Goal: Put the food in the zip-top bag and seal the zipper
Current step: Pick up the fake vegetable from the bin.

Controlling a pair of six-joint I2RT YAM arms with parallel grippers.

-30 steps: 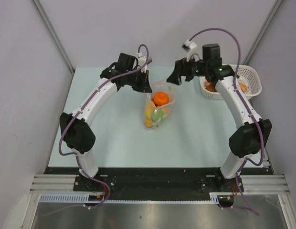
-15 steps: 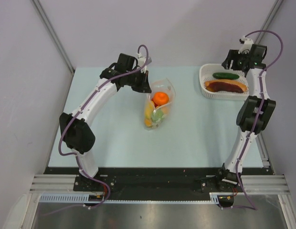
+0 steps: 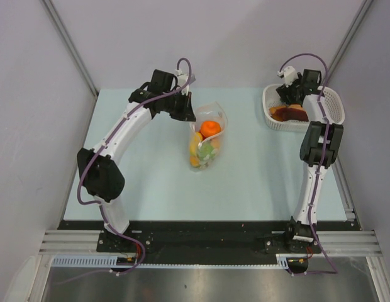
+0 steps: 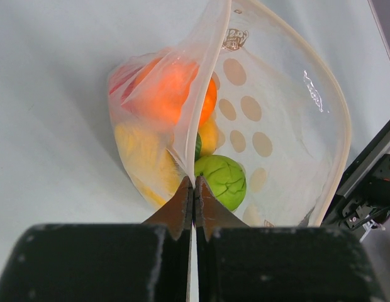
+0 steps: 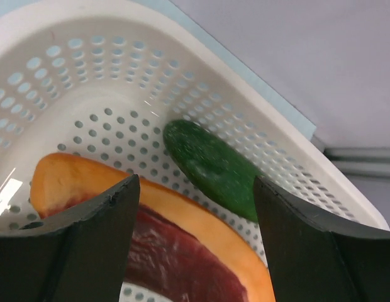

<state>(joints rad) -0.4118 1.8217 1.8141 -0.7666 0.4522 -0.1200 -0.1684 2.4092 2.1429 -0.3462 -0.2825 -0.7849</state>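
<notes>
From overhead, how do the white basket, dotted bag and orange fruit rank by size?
1. white basket
2. dotted bag, nearly as large
3. orange fruit, clearly smallest

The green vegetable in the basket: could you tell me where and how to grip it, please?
Probably across its narrow middle, from above: the green vegetable lies long and flat beside the wall of the basket, which blocks a sideways approach.
</notes>
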